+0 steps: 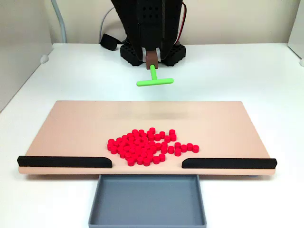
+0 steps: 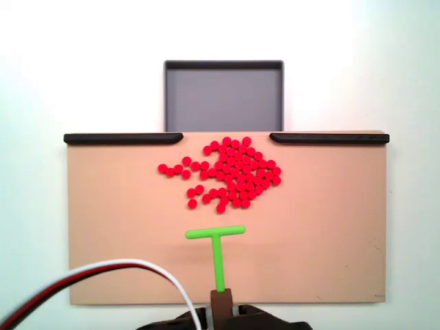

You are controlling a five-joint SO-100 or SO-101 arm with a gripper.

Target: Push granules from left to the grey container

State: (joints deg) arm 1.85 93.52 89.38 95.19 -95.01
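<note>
The granules (image 1: 149, 146) (image 2: 230, 172), a loose cluster of small red pellets, lie on the tan board (image 1: 71, 128) (image 2: 110, 227) just before the gap between two black strips. Beyond that gap sits the grey container (image 1: 147, 199) (image 2: 223, 96), with nothing in it. My gripper (image 1: 152, 58) (image 2: 221, 302) is shut on a brown handle carrying the green T-shaped pusher (image 1: 154, 81) (image 2: 216, 232). The pusher's crossbar hangs raised over the board on the arm's side of the granules, apart from them. The fingers are visible on either side of the handle in the front view.
Black strips (image 1: 64, 162) (image 1: 229, 163) line the board's edge on either side of the gap. The arm's base (image 1: 152, 50) stands behind the board. Red, black and white cables (image 2: 103, 271) cross the board's corner in a fixed view. White table surrounds the board.
</note>
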